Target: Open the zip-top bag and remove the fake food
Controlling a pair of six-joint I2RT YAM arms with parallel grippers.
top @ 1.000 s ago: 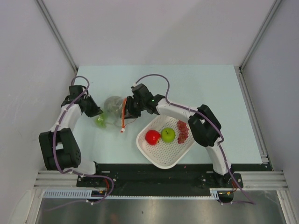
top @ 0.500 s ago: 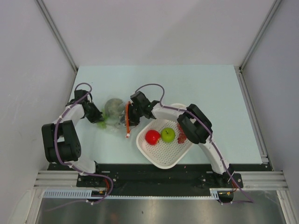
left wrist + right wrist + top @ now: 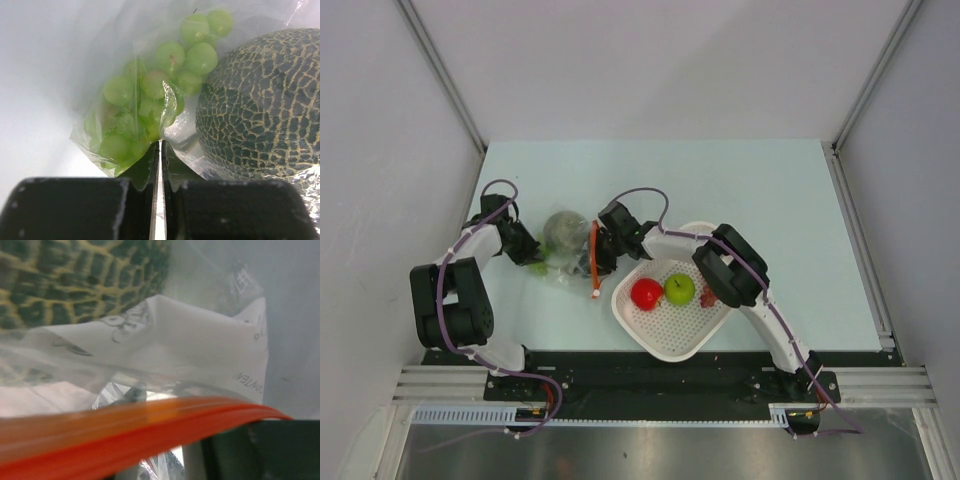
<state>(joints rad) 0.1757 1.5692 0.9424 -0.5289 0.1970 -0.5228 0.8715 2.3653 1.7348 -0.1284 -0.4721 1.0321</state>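
The zip-top bag [image 3: 565, 252] lies left of centre, its orange-red zip strip [image 3: 594, 258] facing right. A netted dark-green melon [image 3: 561, 227] and a green grape bunch [image 3: 539, 265] are inside it. My left gripper [image 3: 531, 251] is shut on the bag's closed end; in the left wrist view its jaws pinch plastic [image 3: 161, 145] between the grapes [image 3: 150, 95] and the melon [image 3: 260, 105]. My right gripper [image 3: 606, 250] is at the bag's mouth. The strip [image 3: 125, 425] crosses its view and hides the jaws; only one dark finger [image 3: 260, 450] shows.
The white perforated basket [image 3: 660, 335] stands right of the bag, touching the right arm. It holds a red round fruit [image 3: 647, 293], a green apple [image 3: 680, 289] and dark-red grapes [image 3: 710, 292]. Grey walls stand close on the left and right.
The right arm has pulled in toward the near side, and the zip strip shifted slightly right and nearer with it. The left arm folded and its gripper moved a little nearer, still on the bag.
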